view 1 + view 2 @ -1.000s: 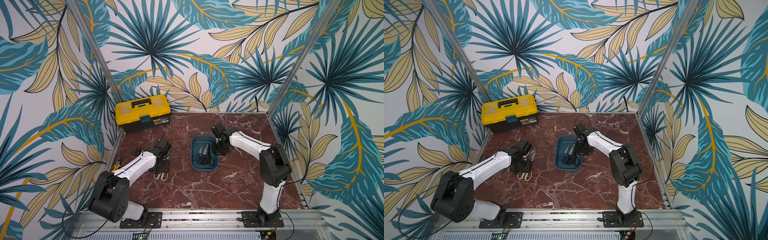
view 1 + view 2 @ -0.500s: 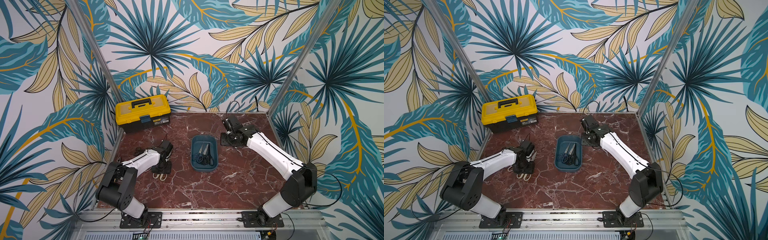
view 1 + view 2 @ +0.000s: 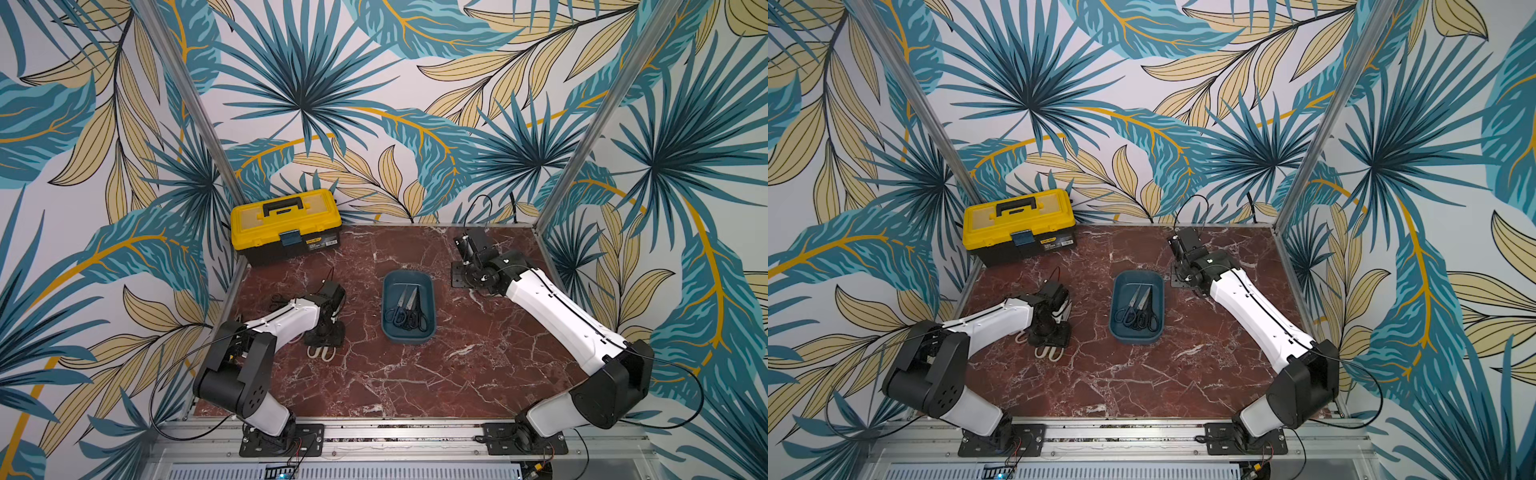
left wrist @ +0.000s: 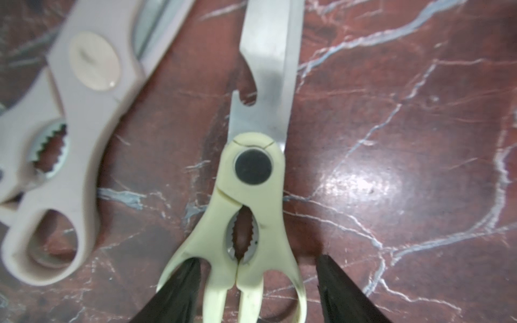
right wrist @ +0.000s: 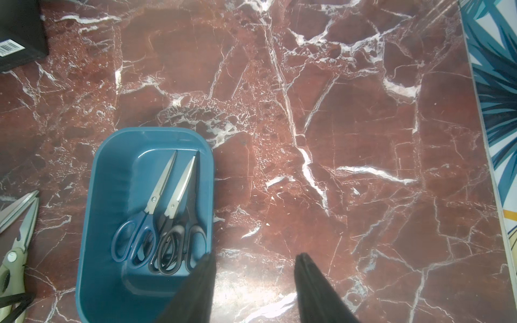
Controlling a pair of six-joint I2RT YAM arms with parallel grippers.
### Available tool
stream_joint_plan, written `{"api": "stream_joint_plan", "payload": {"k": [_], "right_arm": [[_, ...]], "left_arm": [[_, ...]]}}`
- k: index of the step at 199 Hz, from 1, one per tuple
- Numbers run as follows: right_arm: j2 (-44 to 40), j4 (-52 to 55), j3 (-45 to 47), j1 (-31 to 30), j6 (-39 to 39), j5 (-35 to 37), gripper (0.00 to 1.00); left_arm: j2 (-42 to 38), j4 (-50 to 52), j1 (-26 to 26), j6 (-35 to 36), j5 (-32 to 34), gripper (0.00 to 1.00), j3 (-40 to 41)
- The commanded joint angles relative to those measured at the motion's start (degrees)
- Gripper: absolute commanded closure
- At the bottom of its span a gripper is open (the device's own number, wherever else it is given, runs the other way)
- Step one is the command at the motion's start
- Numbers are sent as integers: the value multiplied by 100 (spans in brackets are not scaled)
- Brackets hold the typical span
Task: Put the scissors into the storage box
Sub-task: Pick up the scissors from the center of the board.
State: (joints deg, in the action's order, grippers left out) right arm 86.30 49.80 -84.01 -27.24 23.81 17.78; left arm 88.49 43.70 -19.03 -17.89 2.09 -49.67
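Cream-handled scissors (image 4: 251, 173): flat on the red marble table (image 4: 391, 139), beside a beige-handled pair (image 4: 84, 112).
Left gripper (image 4: 251, 282): spread wide, fingers either side of the cream handles, not clamped.
Storage box (image 5: 92, 195): mid-table, holding blue-handled scissors (image 5: 131, 240) and black-handled scissors (image 5: 179, 243).
Right gripper (image 5: 254, 279): released, empty, above bare marble beside the box.
Toolbox (image 3: 286, 224): far back corner.

Left wrist view: cream-handled steel scissors (image 4: 253, 195) cropped at tip and loops; beige-handled steel scissors (image 4: 75, 117) blurred, cropped. In both top views, white left arm (image 3: 286, 322) hides most of both pairs.
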Motion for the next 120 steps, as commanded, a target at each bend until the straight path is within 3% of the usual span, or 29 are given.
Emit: {"api": "stream_joint_plan", "payload": {"k": [1, 39, 120], "right_arm": [[-140, 156, 16, 15, -19, 85, 49], [-236, 246, 40, 15, -51, 192, 48], [-272, 258, 143, 17, -95, 320, 48]], "left_arm": [[-315, -28, 22, 66, -12, 29, 9], [-591, -64, 65, 66, 55, 34, 143], [-294, 108, 92, 58, 75, 41, 124]]}}
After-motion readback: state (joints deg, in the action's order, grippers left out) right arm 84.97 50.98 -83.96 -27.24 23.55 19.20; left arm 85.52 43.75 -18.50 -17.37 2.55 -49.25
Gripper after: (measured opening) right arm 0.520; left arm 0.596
